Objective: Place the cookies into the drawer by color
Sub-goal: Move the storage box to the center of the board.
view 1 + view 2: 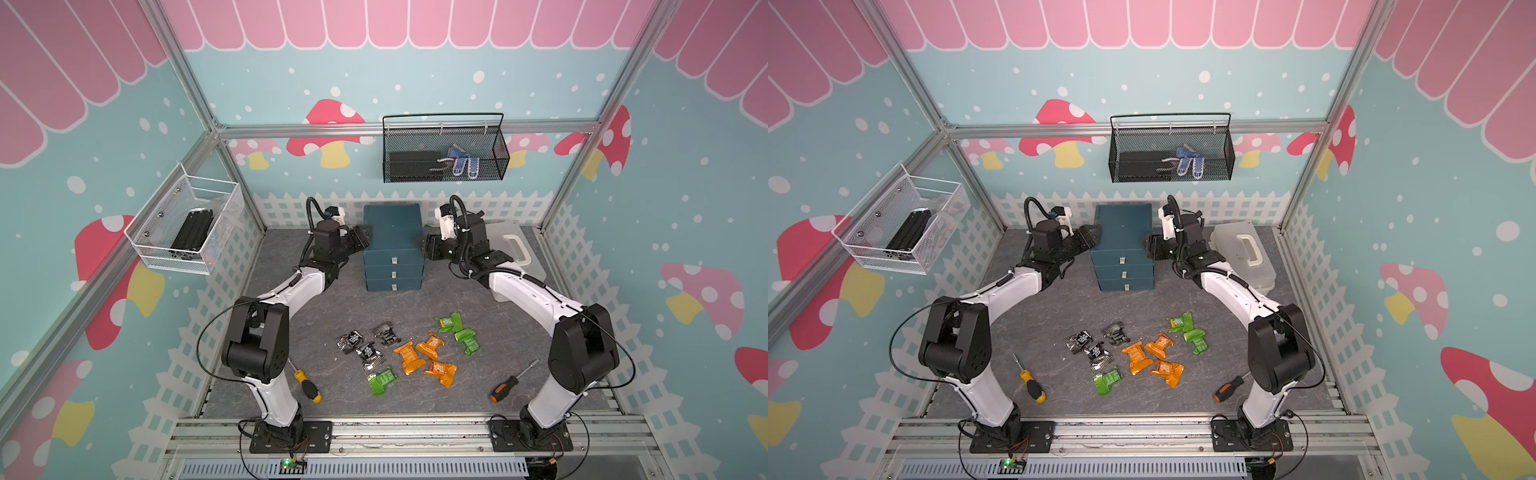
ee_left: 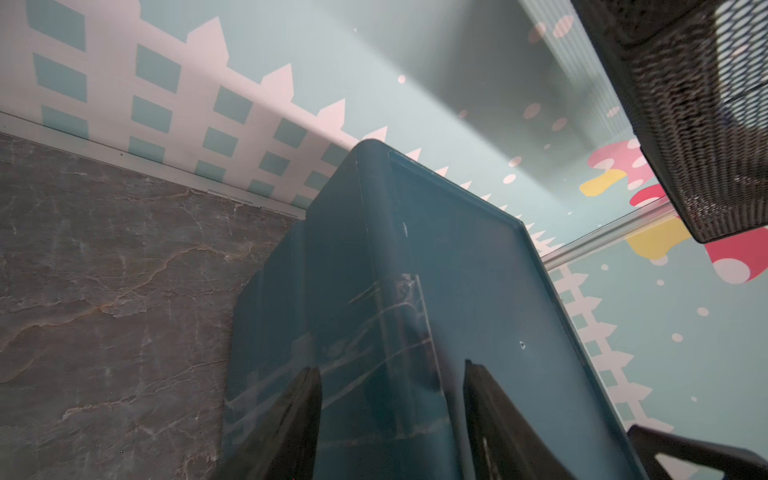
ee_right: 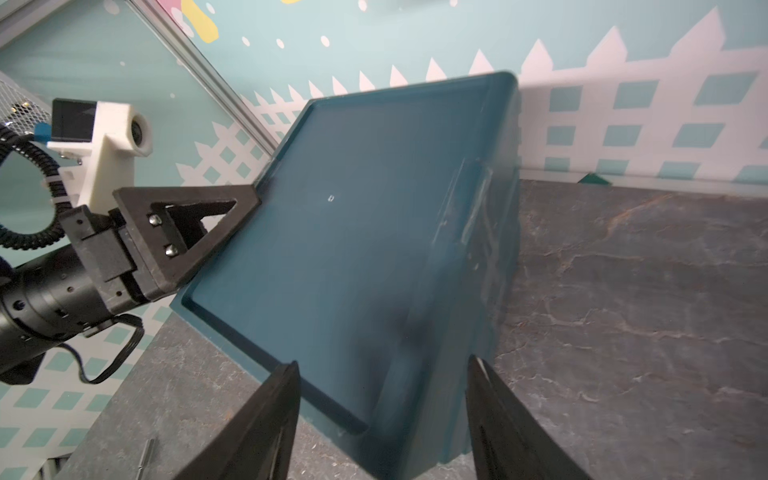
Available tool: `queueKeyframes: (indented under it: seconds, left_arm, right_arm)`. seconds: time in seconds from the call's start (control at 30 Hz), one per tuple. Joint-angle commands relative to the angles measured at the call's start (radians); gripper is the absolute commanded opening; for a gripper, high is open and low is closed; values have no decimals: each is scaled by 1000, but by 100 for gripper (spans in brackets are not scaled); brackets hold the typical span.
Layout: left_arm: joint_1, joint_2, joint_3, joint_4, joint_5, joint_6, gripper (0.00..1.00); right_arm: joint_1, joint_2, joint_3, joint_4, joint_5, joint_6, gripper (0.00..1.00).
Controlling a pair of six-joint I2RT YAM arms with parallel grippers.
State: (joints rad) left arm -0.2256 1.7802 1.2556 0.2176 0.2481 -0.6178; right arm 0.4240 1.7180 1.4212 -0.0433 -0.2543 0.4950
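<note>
The cookies [image 1: 409, 359] are crinkly glossy foil; the drawer [image 1: 392, 230] smooth plastic; the tabletop [image 1: 332, 307] matt, veined stone-look.

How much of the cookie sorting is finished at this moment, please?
Nothing is sorted yet. All nine cookies lie on the table, and the drawer shows three closed fronts. In hand: the left gripper and right gripper flank its top, fingers apart. Remaining: opening drawers, sorting everything.

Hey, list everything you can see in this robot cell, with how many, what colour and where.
cookies: nine, three black-silver, three orange, three green, loose on the table, front.
drawer: one, dark teal, back centre.
screwdrivers: two, yellow-black front left, orange-black front right.
plastic case: one, translucent white, back right.
wire baskets: two, black on back wall, white on left wall.
left gripper, right gripper: two, black, jaws open, astride the drawer's top edges.
</note>
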Motion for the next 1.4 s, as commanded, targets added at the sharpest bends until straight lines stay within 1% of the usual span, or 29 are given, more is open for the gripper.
queueKeyframes:
  seconds: [0.0, 0.07, 0.2, 0.33, 0.5, 0.63, 0.73, 0.93, 1.03, 1.2, 1.37]
  left_arm:
    - [-15, 8, 45, -138, -21, 61, 57]
    - [-17, 23, 74, -168, -22, 71, 57]
    - [-21, 62, 118, -202, -8, 80, 52]
    - [-27, 81, 137, -199, -8, 84, 48]
    - [-35, 142, 204, -219, -4, 90, 47]
    - [-35, 213, 274, -235, -4, 92, 46]
    - [-35, 243, 299, -238, 0, 87, 46]
    - [-31, 237, 310, -243, -26, 90, 48]
    - [-30, 226, 327, -253, -26, 89, 50]
    - [-29, 244, 388, -288, -15, 92, 46]
    - [-39, 261, 408, -294, -25, 86, 46]
  right_arm:
    - [-10, 65, 95, -54, 6, -13, 63]
    - [-10, 109, 140, -69, -10, -13, 60]
    - [-10, 185, 221, -106, -46, -21, 54]
    - [-10, 244, 249, -119, -38, -29, 51]
    - [-11, 293, 273, -119, -37, -38, 48]
    - [-13, 353, 324, -129, -35, -41, 46]
    - [-16, 389, 358, -145, -43, -41, 45]
    - [-16, 370, 335, -140, -40, -32, 45]
    - [-16, 332, 291, -117, -48, -17, 48]
    - [-14, 273, 239, -97, -65, 1, 53]
    - [-14, 268, 224, -114, -51, 1, 54]
